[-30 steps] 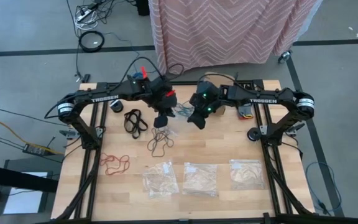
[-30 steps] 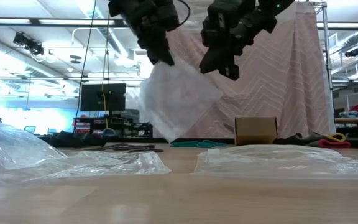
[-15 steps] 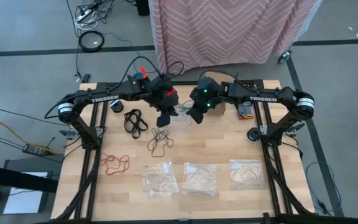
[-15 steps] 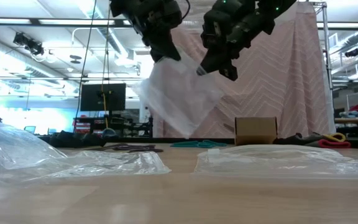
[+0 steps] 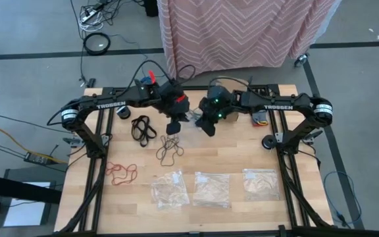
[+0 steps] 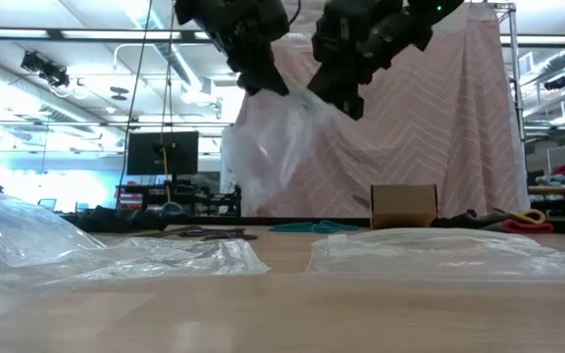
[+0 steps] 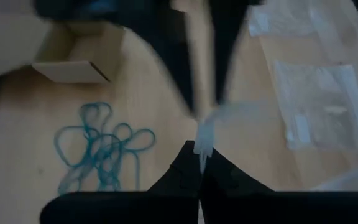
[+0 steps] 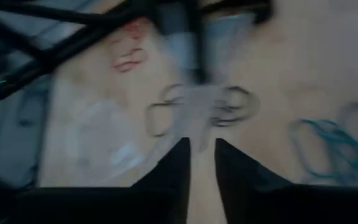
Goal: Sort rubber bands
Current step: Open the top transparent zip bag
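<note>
Aloft, left claw (image 6: 263,80) clamping clear bag (image 6: 268,157) — hanging lengthwise downward — right claw (image 6: 346,98) slightly parted alongside.

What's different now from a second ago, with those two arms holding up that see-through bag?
The right gripper has swung in toward the left gripper and met the clear bag, which now hangs bunched instead of spread. The left gripper stays clamped on the bag's edge. The rubber bands and three bags on the table lie unchanged.
</note>
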You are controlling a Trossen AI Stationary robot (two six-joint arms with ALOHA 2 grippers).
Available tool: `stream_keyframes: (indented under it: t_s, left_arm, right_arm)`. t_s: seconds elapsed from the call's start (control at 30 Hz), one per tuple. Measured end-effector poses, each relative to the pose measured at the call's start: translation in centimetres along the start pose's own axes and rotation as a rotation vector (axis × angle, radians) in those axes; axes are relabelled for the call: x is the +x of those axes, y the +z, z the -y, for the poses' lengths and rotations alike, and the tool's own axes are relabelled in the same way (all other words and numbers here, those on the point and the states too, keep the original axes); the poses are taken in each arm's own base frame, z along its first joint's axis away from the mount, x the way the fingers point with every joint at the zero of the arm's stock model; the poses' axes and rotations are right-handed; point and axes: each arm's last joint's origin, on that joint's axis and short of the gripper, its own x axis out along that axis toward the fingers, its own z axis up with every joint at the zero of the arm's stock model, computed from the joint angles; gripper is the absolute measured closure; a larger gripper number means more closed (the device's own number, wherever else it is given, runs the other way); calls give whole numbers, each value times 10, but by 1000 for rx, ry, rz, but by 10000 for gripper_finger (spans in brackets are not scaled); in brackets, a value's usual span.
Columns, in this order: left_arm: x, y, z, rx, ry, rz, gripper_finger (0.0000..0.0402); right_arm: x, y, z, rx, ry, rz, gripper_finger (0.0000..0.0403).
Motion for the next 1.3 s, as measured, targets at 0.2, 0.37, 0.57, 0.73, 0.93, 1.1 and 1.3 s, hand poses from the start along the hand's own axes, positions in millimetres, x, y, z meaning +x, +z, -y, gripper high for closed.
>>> stream_keyframes:
  t_s: [0.2, 0.37, 0.57, 0.73, 0.93, 1.1, 1.3]
  left_arm:
    - [-1, -11, 3, -7, -27, -107, 402]
    - [-1, -9, 1, -5, -10, -95, 402]
    - [-1, -10, 1, -6, -11, -98, 402]
    - [-1, -9, 1, -6, -10, -96, 402]
    - [-1, -9, 1, -5, -10, -93, 402]
    - [-1, -9, 1, -5, -10, -92, 402]
    - [0, -7, 1, -5, -26, -61, 402]
  right_arm:
    - [-2, 5, 7, 66, -123, 72, 333]
    - [0, 1, -2, 37, -53, 27, 394]
    - [4, -3, -11, 15, -48, 12, 401]
    - [5, -5, -17, 2, -38, 5, 402]
    - [6, -5, -18, 1, -41, 5, 403]
    - [5, -5, -17, 2, -48, 7, 403]
    - [5, -5, -16, 1, -50, 3, 403]
